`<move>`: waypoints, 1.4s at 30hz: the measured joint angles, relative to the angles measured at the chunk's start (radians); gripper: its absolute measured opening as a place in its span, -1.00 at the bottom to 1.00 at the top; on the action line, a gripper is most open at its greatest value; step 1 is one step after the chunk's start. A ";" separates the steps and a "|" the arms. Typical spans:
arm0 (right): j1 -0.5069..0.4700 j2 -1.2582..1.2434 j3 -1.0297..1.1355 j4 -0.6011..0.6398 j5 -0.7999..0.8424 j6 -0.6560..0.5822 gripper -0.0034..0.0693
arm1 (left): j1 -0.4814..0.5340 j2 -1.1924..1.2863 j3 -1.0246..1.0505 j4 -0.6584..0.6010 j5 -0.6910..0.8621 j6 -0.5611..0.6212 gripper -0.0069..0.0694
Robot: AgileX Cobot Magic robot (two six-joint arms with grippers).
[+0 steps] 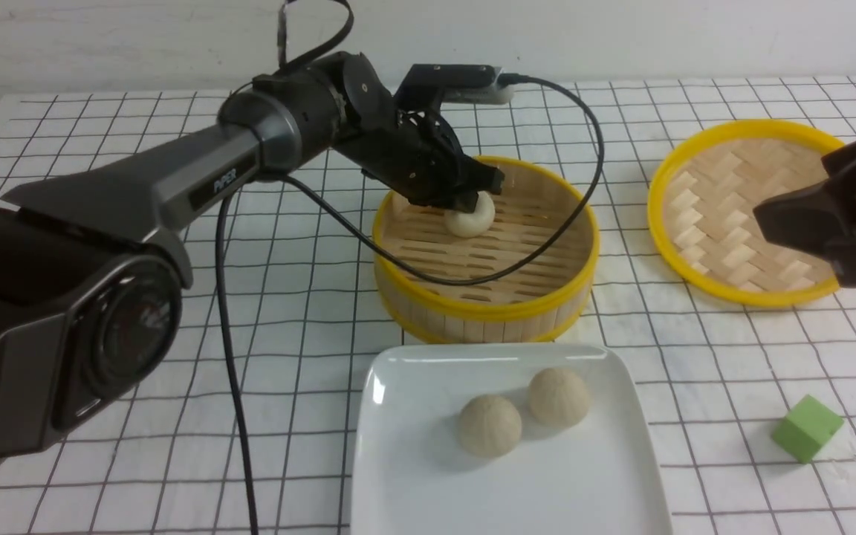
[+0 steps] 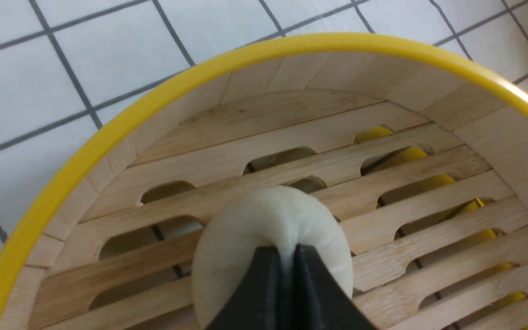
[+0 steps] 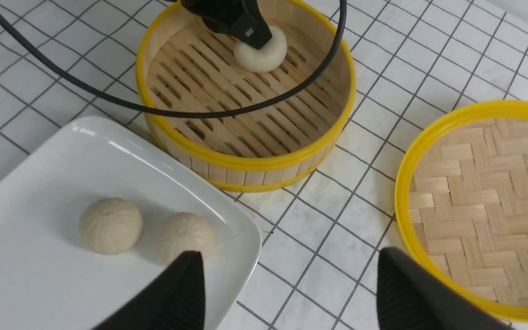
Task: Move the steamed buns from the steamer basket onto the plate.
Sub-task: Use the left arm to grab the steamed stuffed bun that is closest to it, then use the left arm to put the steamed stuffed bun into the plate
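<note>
Left wrist view: left fingers pinch top of bun inside steamer basket; right fingers spread.

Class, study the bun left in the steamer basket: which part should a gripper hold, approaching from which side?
Probably from above: the steamer basket has an upright wall blocking sideways approach. Hold the bun across its rounded sides, gently, since the dough is soft: the left gripper, shut on its crown, creases it.

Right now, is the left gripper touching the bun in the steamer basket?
Touching. The left wrist view shows the left gripper pinched shut into the bun, denting its dough.
</note>
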 joint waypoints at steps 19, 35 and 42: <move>0.000 0.000 0.000 0.010 0.000 -0.007 0.46 | -0.001 -0.559 -0.061 0.202 0.484 -0.258 -0.76; 0.000 0.000 0.000 0.027 0.017 -0.015 0.46 | -0.077 -0.650 0.239 0.098 0.573 -0.339 -0.76; 0.000 0.000 0.000 0.038 0.025 -0.025 0.45 | -0.210 -0.650 0.421 0.257 0.573 -0.385 -0.76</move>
